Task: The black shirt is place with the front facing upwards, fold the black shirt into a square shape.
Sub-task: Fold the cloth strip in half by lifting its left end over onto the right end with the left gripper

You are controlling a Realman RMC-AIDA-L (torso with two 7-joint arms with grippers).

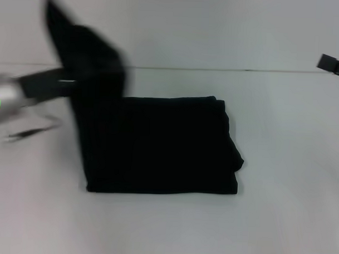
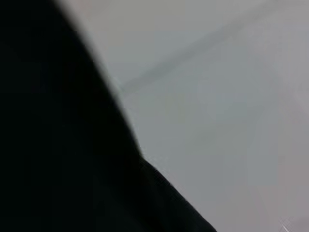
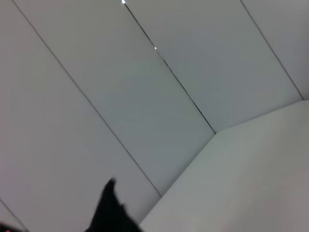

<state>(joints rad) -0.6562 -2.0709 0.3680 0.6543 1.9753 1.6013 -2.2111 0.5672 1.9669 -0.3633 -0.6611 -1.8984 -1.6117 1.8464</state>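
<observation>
lifting the left edge of the shirt (image 1: 163, 143), the left gripper (image 1: 71, 82) has raised a flap of black cloth off the table (image 1: 290, 181), while most of the shirt lies as a flat, roughly rectangular bundle at the middle of the table. its fingers are closed on the fabric, and the flap hangs from that arm. the right gripper (image 1: 334, 66) waits high at the far right, well apart from the shirt, and its fingers cannot be made out. the risk i see is the soft cloth slipping free mid-fold, or the flap dragging the lower layers and skewing the bundle. the shirt looks limp, matte and plain, rumpled along its right edge; the table is smooth and pale.
</observation>
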